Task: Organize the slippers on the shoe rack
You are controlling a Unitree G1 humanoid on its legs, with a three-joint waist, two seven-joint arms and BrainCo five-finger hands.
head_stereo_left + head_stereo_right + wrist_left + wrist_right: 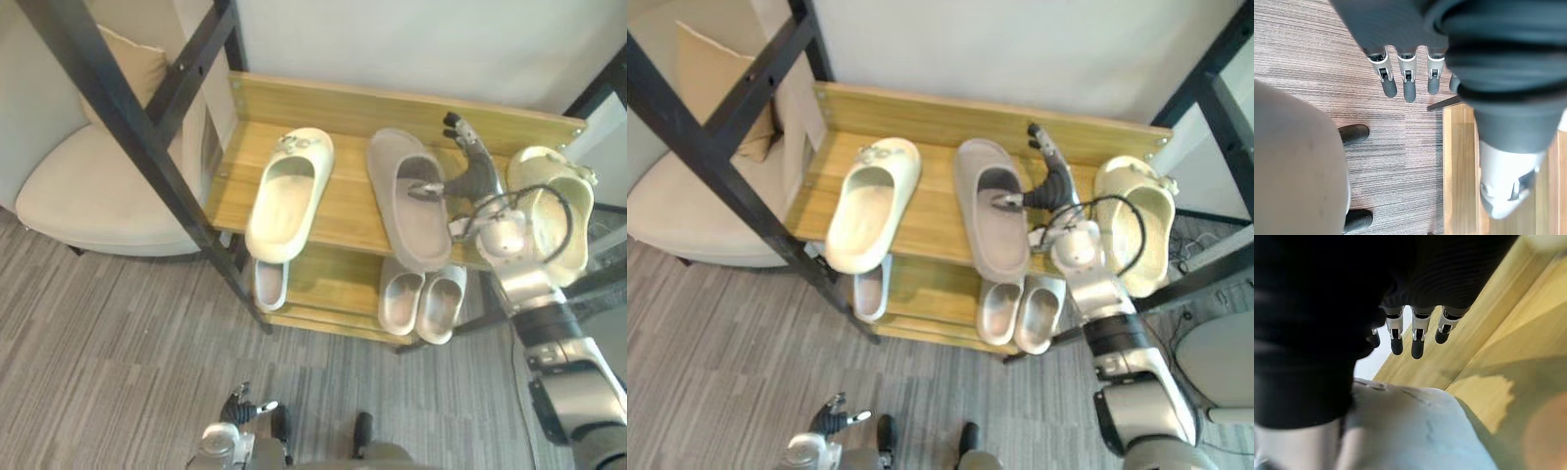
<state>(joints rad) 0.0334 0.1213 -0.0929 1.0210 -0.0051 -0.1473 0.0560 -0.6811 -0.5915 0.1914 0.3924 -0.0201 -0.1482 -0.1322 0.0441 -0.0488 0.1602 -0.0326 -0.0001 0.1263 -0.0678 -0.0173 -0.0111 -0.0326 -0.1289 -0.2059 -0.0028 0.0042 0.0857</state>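
A wooden shoe rack (pixel 343 113) stands against the wall. On its top shelf lie a cream slipper (pixel 289 191) at the left and a larger grey slipper (pixel 409 201) in the middle. My right hand (pixel 472 168) rests at the grey slipper's right side. Its fingers (pixel 1418 340) point straight toward the rack's back board and its thumb touches the strap opening. The grey slipper (pixel 1415 431) shows right below the palm in the right wrist view. My left hand (pixel 230 436) hangs low over the floor, its fingers (pixel 1408 85) straight and holding nothing.
The lower shelf holds a white slipper (pixel 269 284) and a pale grey pair (pixel 423 302). A cream pair (pixel 554 201) sits at the rack's right end. A beige chair (pixel 98 191) and a black slanted bar (pixel 137 127) stand left of the rack.
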